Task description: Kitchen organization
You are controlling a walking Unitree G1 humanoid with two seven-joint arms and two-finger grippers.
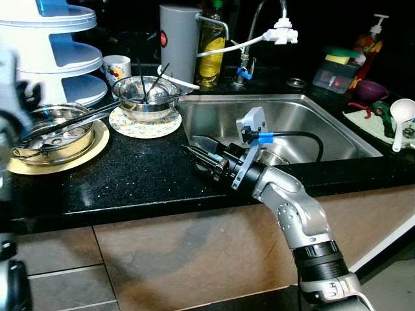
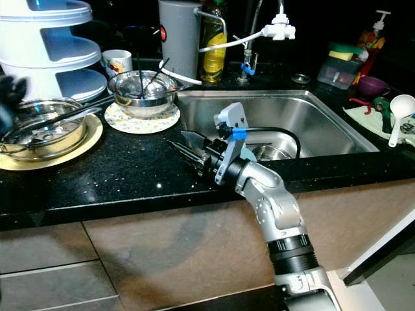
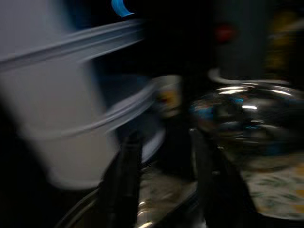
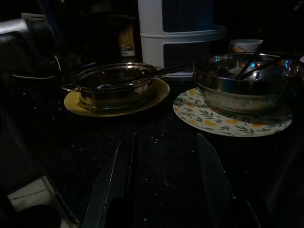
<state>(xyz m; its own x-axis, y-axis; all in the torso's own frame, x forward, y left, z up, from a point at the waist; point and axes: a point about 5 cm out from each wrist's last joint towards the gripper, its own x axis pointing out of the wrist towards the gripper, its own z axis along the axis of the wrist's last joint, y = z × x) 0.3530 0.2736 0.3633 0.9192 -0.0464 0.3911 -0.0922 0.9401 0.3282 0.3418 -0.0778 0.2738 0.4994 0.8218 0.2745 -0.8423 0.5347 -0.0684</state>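
My right gripper (image 1: pixel 188 144) hovers low over the black counter (image 1: pixel 130 181) beside the sink's left rim, open with nothing between its fingers. It points toward a steel bowl on a yellow plate (image 4: pixel 116 88) and a steel bowl holding dark utensils on a floral plate (image 4: pixel 244 78). My left arm (image 1: pixel 14 97) is a blur at the far left, above the bowl on the yellow plate (image 1: pixel 55 133). In the blurred left wrist view, the left gripper (image 3: pixel 164 137) has its fingers apart with nothing held, facing the white tiered rack (image 3: pixel 57 118), a mug (image 3: pixel 166 95) and the other bowl (image 3: pixel 247 114).
The steel sink (image 1: pixel 292 123) with its faucet (image 1: pixel 259 26) lies to the right. A grey jug (image 1: pixel 180 39) and an oil bottle (image 1: pixel 211 45) stand behind it. A sponge box (image 1: pixel 334 71), a purple bowl (image 1: pixel 369 89) and a white ladle (image 1: pixel 401 116) sit at far right.
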